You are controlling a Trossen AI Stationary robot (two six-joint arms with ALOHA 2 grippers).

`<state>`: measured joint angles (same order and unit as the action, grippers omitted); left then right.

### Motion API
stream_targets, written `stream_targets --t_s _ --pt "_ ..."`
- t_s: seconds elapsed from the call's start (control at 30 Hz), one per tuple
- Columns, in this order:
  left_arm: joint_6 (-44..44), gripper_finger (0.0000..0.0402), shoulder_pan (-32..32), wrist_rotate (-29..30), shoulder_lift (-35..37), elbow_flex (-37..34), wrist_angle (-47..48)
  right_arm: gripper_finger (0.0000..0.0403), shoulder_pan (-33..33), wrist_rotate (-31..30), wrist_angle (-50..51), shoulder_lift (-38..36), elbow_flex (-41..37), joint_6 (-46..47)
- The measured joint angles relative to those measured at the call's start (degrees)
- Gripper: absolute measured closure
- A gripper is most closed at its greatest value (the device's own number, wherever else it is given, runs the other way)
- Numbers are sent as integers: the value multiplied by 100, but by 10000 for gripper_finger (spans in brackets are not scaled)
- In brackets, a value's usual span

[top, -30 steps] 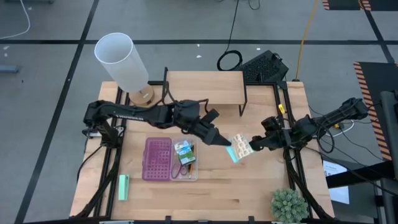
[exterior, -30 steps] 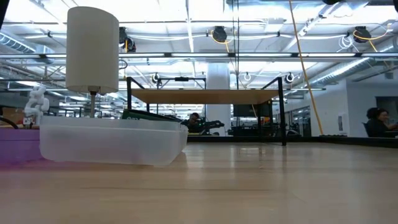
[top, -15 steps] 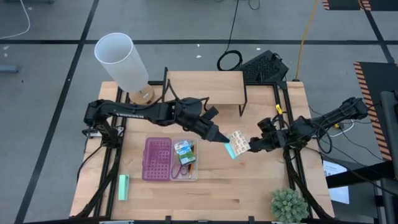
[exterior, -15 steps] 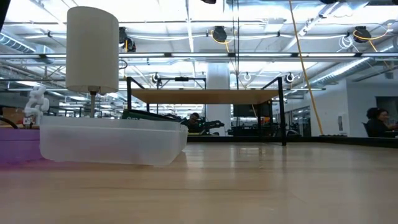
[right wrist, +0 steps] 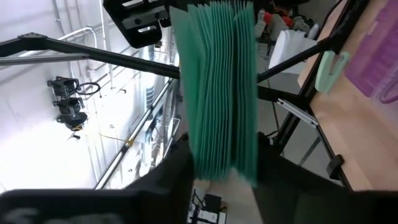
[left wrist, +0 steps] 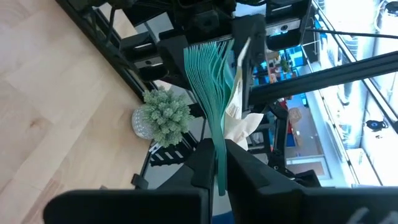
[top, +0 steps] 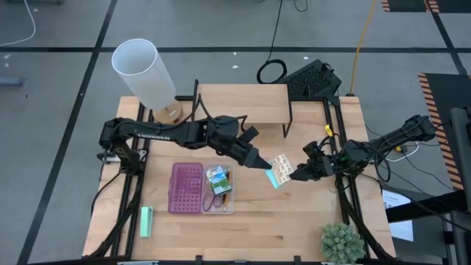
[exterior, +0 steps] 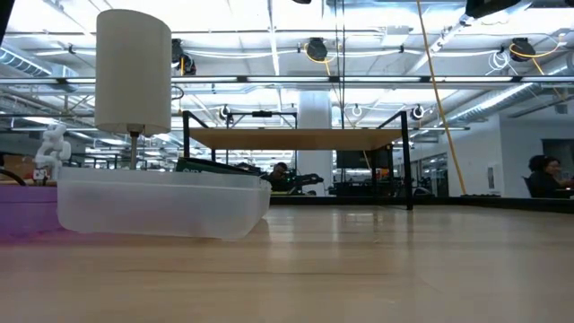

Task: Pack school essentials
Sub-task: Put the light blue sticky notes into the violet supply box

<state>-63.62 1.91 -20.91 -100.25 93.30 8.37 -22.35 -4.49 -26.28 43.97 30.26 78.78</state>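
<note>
A small teal-beige pad (top: 279, 171) hangs in the air right of the table's middle, between my two grippers. From the left, my left gripper (top: 266, 168) is shut on it. My right gripper (top: 293, 175) is closing on its opposite side. The pad's teal pages fan out in the left wrist view (left wrist: 210, 81) and in the right wrist view (right wrist: 219, 81). Left of them lies the purple studded case (top: 187, 188). Its clear half (top: 219, 190) holds a green-blue packet (top: 218, 179) and other small stationery. My left gripper pinches the pad's teal pages at one edge (left wrist: 219, 155) between its two fingers, coming level from the table's left. The pad stands clear of the table. My right gripper is closing on the fanned teal pages (right wrist: 217, 149) between its two fingers, coming from the table's right, about level. The pad is lifted clear.
A mint-green block (top: 146, 221) lies near the front left corner. A white lamp (top: 143, 72) stands at the back left, a wooden riser shelf (top: 243, 101) at the back middle and a small plant (top: 340, 243) at the front right. The low view shows the case's clear half (exterior: 161, 205).
Both grippers, with the pad between them, have stayed roughly in place. The right gripper has been closing on the pad, and the pad has stayed clear of the table.
</note>
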Motion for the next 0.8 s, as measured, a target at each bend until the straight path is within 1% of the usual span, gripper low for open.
stream_targets --t_s 0.13,0.2,0.3,0.37,0.47,0.6,0.7,0.8 --pt "8 374 4 -2 0 0 -1 326 0 -6 2 0 0 -44" --pt "-10 367 9 0 0 0 -5 354 0 -11 2 0 0 -109" --pt "-146 336 9 -2 0 0 -147 389 0 -15 0 -1 0 -190" --pt "-405 303 9 -19 0 0 -259 394 0 -17 0 -2 0 -263" --pt "-754 247 -21 -189 51 -5 -210 387 0 1 2 0 0 -284" --pt "-863 184 -107 -363 179 -7 -196 391 1 82 0 0 0 -400" --pt "-808 155 -183 -356 366 -7 -178 396 2 281 -2 0 0 -471" --pt "-610 146 -227 -263 576 -4 163 395 2 378 -66 -6 0 -489"
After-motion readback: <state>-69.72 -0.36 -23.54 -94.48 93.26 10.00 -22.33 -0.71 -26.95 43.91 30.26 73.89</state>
